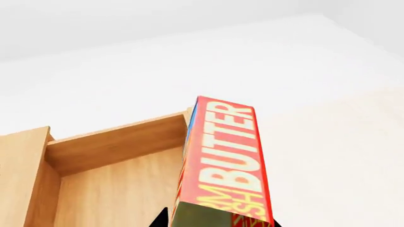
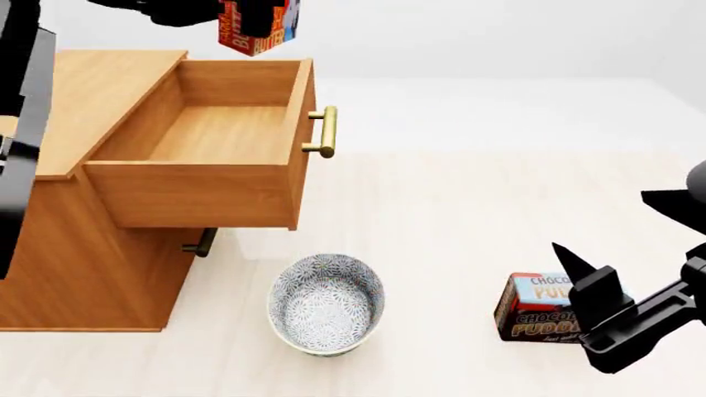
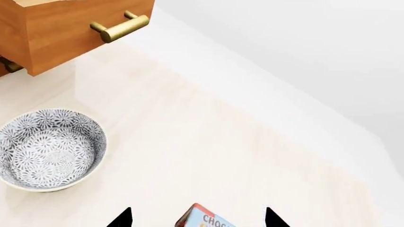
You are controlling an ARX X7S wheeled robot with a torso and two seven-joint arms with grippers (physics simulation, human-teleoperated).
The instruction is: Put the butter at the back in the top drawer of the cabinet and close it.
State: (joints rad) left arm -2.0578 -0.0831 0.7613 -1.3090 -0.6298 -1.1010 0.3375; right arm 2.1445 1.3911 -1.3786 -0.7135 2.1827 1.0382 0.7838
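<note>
One butter [image 2: 256, 29] in left end effector [image 2: 260, 21].

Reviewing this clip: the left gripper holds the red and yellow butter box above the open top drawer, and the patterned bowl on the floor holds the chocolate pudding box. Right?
Not quite. The blue-and-white patterned bowl is empty; the dark brown chocolate pudding box stands on the floor apart from it, by the right gripper, as the head view shows. The left gripper does hold the red and yellow butter box above the open light wood top drawer.

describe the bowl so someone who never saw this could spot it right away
Start at the wooden cabinet with its open top drawer. On the floor just in front sits the bowl: round, blue-and-white patterned, empty, unlike the boxy chocolate pudding nearby.
</note>
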